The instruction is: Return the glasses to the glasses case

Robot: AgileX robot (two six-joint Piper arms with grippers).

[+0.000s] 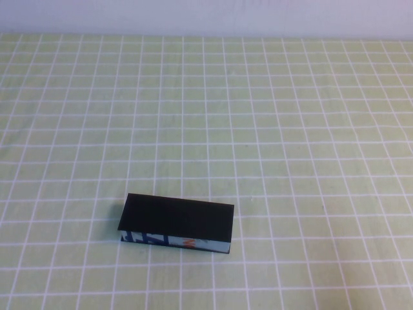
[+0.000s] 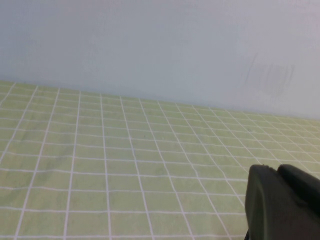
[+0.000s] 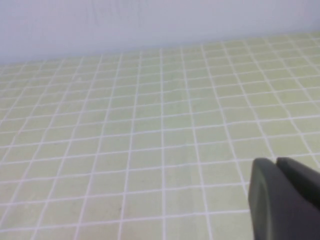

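The glasses case (image 1: 175, 223) lies on the green checked cloth at the front, left of centre, with its flat black lid up and its blue, white and orange side facing me. The glasses are out of view. Neither arm shows in the high view. My left gripper (image 2: 276, 171) is shut and empty, held over bare cloth in the left wrist view. My right gripper (image 3: 276, 162) is shut and empty, also over bare cloth in the right wrist view. The case shows in neither wrist view.
The green checked tablecloth (image 1: 271, 129) covers the whole table. A pale wall (image 1: 206, 14) runs along the far edge.
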